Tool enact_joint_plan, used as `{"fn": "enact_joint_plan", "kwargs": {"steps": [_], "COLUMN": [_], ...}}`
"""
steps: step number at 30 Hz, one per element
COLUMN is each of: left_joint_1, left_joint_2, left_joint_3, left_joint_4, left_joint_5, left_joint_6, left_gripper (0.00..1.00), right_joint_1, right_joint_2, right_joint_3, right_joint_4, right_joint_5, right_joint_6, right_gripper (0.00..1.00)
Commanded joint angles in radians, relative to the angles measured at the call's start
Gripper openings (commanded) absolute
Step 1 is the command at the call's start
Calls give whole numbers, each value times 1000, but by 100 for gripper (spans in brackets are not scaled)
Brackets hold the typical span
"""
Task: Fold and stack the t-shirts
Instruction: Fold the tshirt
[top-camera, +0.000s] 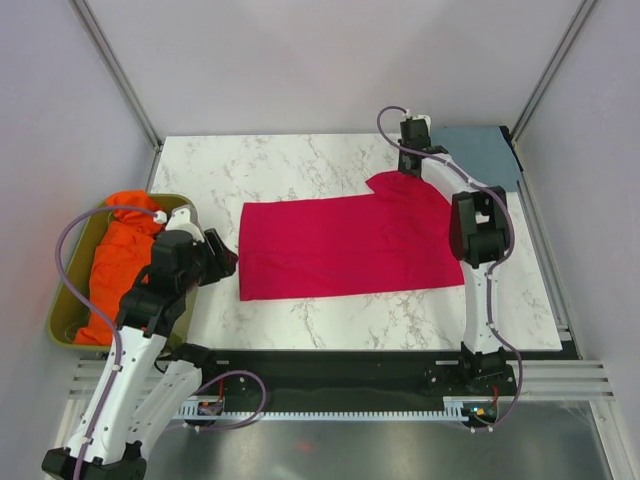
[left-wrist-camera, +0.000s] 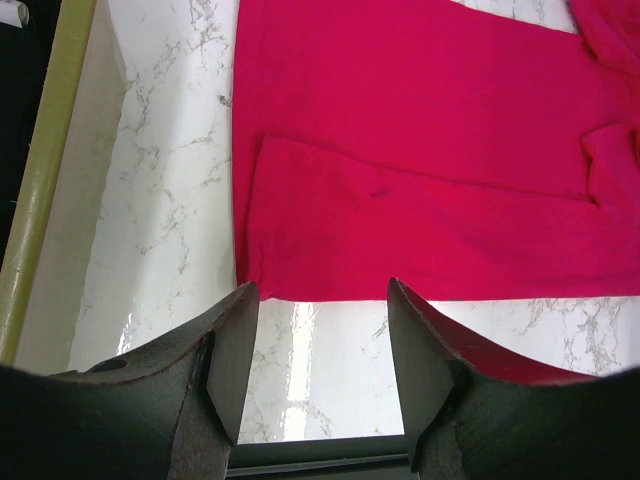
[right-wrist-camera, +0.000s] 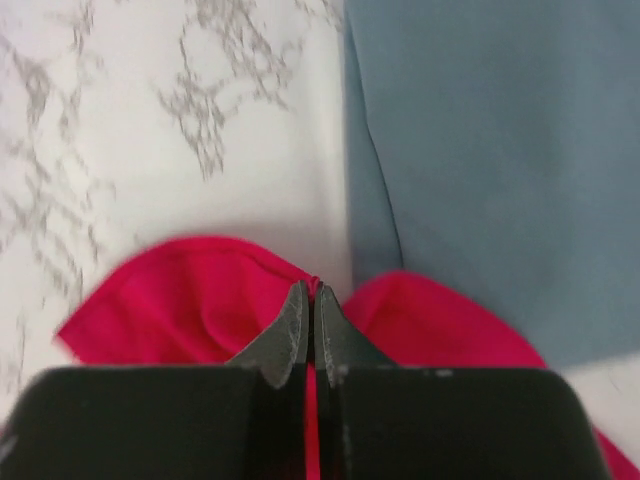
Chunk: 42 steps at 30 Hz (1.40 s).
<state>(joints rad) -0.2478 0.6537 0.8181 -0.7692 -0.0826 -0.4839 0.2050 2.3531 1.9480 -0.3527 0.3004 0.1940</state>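
Right wrist view: I see my right claw (right-wrist-camera: 313, 295) clenched on the edge of the red t-shirt (top-camera: 340, 250) spread mid-frame, arm stretched toward the blue-grey t-shirt (top-camera: 485, 150) upper right; left claw (left-wrist-camera: 320, 288) released wide.

Orange cloth (top-camera: 118, 250) in olive bin (top-camera: 58, 318), marble tbl (top-camera: 300, 170).

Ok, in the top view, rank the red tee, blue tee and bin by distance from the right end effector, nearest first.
1. Red tee: pinched in the right end effector.
2. Blue tee: just to its right, in the far right corner.
3. Bin: far off, at the left side.
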Motion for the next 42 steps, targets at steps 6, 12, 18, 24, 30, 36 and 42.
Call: {"fn": "enact_joint_plan", "kwargs": {"steps": [6, 12, 18, 24, 30, 36, 42], "left_joint_1": [12, 12, 10, 12, 12, 34, 50], "left_joint_2": [4, 136, 331, 619, 993, 1358, 1535], "left_joint_3": [16, 67, 150, 271, 508, 796, 973], "left_joint_4": [36, 100, 192, 252, 257, 180, 122], "left_joint_5": [6, -5, -66, -124, -186, -229, -261], "left_joint_6": [42, 30, 30, 39, 19, -2, -22], "left_gripper": [61, 62, 60, 60, 60, 61, 61], "right_joint_1": [4, 2, 4, 2, 2, 4, 4], "right_joint_2": [-524, -835, -1066, -1178, -1189, -1200, -1222], "right_joint_3": [-585, -919, -1161, -1247, -1278, -1298, -1324], "right_joint_4": [193, 222, 245, 228, 238, 236, 232], "right_joint_5": [-92, -99, -58, -26, -93, -125, -181], "right_joint_6": [25, 97, 177, 183, 216, 225, 217], "right_gripper": [0, 0, 0, 0, 0, 0, 0]}}
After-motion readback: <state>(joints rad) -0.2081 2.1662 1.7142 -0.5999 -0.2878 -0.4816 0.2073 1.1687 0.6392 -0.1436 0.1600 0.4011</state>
